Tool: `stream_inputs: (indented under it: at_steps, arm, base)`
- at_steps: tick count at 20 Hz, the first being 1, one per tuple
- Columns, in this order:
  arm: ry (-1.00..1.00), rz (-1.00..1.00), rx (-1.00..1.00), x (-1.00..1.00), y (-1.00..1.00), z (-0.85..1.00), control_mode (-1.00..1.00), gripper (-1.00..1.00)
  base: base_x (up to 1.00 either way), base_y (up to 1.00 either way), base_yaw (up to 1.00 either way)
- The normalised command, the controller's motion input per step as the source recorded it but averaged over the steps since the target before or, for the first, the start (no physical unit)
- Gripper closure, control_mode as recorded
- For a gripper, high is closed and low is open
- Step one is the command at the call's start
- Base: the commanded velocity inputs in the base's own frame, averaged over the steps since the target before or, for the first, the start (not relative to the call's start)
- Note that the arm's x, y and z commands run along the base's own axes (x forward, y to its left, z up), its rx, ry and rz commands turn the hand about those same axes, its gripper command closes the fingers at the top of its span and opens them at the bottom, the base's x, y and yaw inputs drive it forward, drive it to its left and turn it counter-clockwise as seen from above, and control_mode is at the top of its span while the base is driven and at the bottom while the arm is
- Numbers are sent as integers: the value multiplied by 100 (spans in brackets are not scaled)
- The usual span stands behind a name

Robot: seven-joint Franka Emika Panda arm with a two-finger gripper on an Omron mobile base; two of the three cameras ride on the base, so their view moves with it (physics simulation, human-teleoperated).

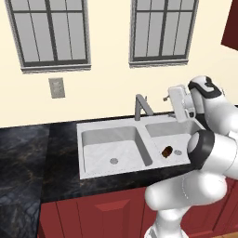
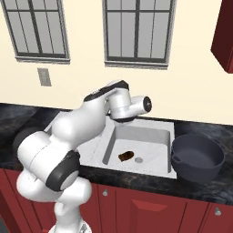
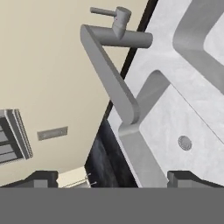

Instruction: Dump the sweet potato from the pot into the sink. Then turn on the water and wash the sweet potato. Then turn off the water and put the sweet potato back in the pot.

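Right base view shows one sweet potato [image 2: 126, 156] in the sink [image 2: 157, 170], one pot [image 2: 197, 157] beside it, two windows; hand view shows gripper [image 3: 116, 177] fingers spread wide.

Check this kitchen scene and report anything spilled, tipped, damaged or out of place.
Nothing stands out. The sweet potato lies loose in the sink basin near its drain, which fits the washing job. The pot stands upright on the counter beside that basin. No water runs from the faucet. The gripper is open and empty.
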Motion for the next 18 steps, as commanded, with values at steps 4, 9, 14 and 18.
stream_inputs:
  at_steps: [4, 9, 14, 18]
  arm:
    - [-4, 0, 0, 24, 7, -18, -100, -100]
    - [-5, 0, 0, 24, 6, -4, -100, -100]
    - [-3, 0, 0, 30, 9, -9, -100, -100]
    - [-2, 0, 0, 30, 2, -9, -100, -100]
  base:
    - [0, 0, 0]
    - [0, 0, 0]
    - [0, 0, 0]
    - [0, 0, 0]
